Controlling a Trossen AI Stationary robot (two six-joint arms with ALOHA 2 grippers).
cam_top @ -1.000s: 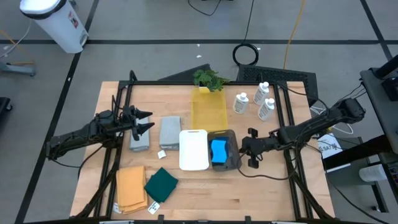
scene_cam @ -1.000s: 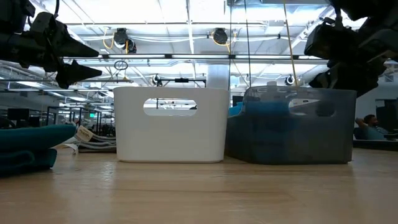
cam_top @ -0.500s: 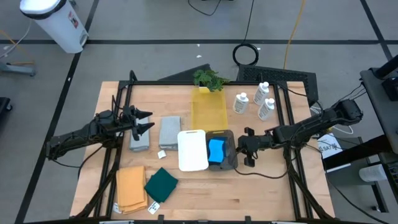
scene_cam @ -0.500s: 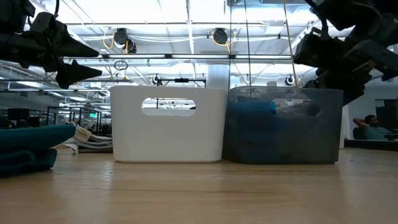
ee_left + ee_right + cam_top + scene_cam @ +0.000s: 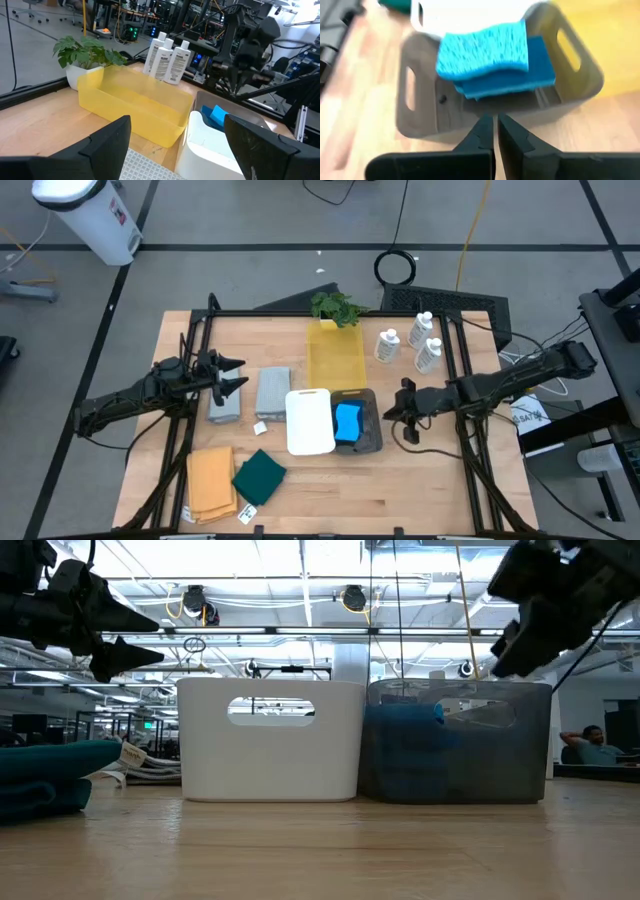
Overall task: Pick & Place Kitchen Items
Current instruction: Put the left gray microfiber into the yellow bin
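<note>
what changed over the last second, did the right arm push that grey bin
Yes. The grey bin holding the blue sponges slid left against the white bin; a second ago they were already side by side. The right end effector, shut, pressed against the bin's right side, then rose and now sits clear of it. The left end effector, open, the cloths and the bottles have not moved.

I see bright-blue sponges in a smoky grey bin at frame centre, a plain white bin left of it, and a translucent yellow bin above. Lower left lie an orange-tan cloth and a dark green cloth. The grey cloths show a fine waffle pattern.
</note>
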